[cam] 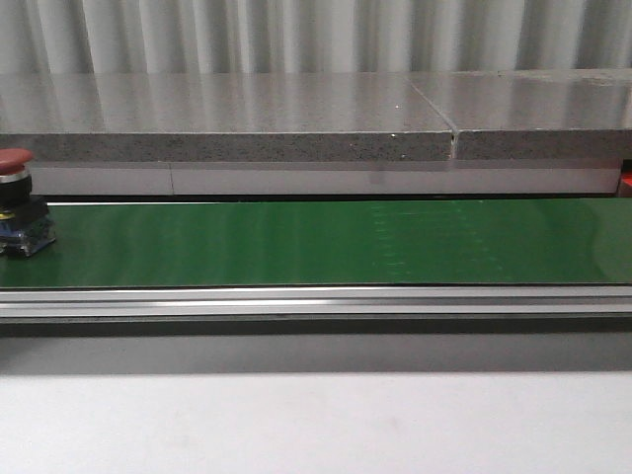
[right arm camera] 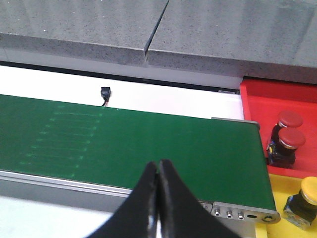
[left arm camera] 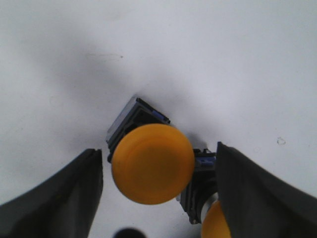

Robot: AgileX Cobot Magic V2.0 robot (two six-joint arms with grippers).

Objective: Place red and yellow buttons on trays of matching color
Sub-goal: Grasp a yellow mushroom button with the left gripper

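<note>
Progress partial: two red buttons (right arm camera: pixel 289 130) already on red tray (right arm camera: pixel 257 99), one yellow button (right arm camera: pixel 303 197) on yellow tray (right arm camera: pixel 277 191) beside it; another red button (cam: pixel 16 202) on belt (cam: pixel 316 242); left gripper (left arm camera: pixel 153 168) apart around orange-yellow button (left arm camera: pixel 152 163); right gripper (right arm camera: pixel 158 171) together, empty

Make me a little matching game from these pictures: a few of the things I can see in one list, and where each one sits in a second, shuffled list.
Things
1. Red button at the far left of the front view
2. Pair of red buttons
3. Large yellow button
4. Right gripper

Places
A. Between the open fingers of the left gripper, over a white surface
B. On the green conveyor belt
C. On the red tray
D. Fingers shut, hanging above the near edge of the belt

Pairs: 1-B, 2-C, 3-A, 4-D
</note>
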